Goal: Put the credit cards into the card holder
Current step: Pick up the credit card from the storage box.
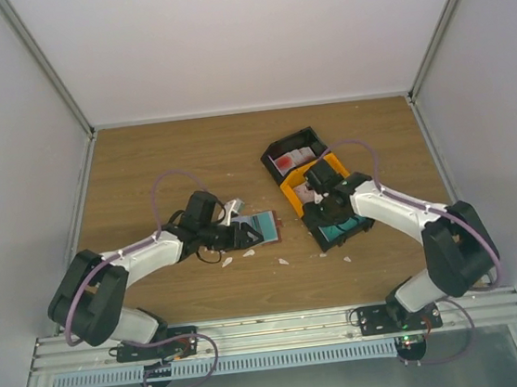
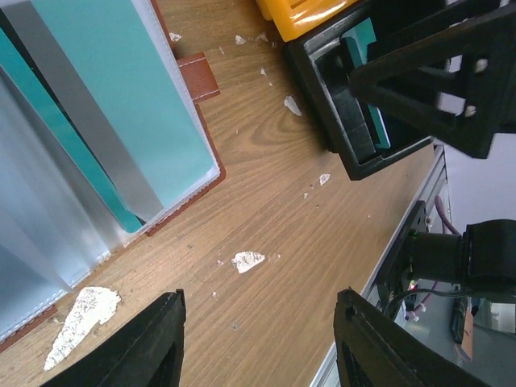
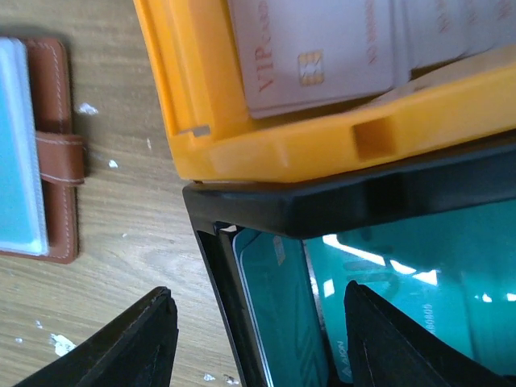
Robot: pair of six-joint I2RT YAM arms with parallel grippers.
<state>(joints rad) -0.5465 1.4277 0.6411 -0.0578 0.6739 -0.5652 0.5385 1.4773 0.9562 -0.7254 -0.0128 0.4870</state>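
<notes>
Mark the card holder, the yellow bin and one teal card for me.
card holder (image 3: pixel 58 157): right wrist view, on its brown strap.
yellow bin (image 3: pixel 274 149): right wrist view, on its outer wall.
teal card (image 3: pixel 278 322): right wrist view, on its flat face.

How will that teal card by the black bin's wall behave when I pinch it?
The teal card looks thin and flat, so probably stiff and light. Glare on the neighbouring teal face suggests a slick surface that may slip. It sits close against the black bin wall, so it may slide rather than lift.
</notes>
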